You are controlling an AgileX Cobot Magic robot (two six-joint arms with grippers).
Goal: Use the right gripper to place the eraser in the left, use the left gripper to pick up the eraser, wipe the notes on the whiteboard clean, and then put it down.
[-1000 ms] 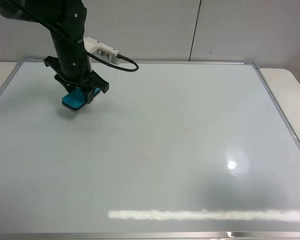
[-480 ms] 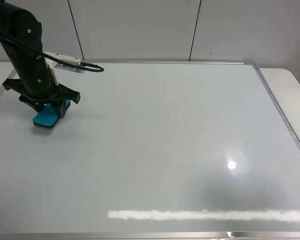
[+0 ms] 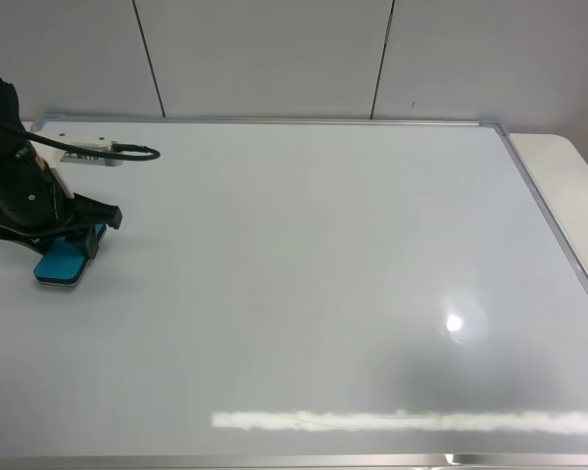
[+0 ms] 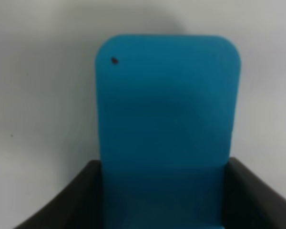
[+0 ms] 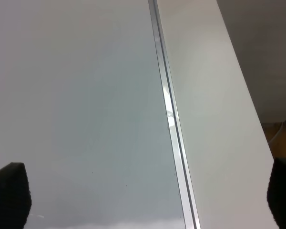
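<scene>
The whiteboard (image 3: pixel 323 274) fills most of the exterior high view, and its surface looks plain white; the notes do not show on it. At its far left edge my left gripper (image 3: pixel 51 235) is shut on the teal-blue eraser (image 3: pixel 61 262), which lies flat against the board. In the left wrist view the eraser (image 4: pixel 167 124) sticks out from between the two black fingers (image 4: pixel 81 200). My right gripper (image 5: pixel 145 198) is out of the exterior high view; its wrist view shows both fingertips far apart with nothing between them, above the board's silver frame (image 5: pixel 171 124).
A white table (image 3: pixel 568 186) runs along the board's right side, with grey wall panels (image 3: pixel 274 59) behind. The left arm's white box (image 3: pixel 83 155) and black cable hang over the board's back left corner. Lamp glare (image 3: pixel 456 323) marks the board's front right.
The left arm has slid the eraser along the board, leftward and toward the front, from the back left area to the left edge. The grip stays shut.
</scene>
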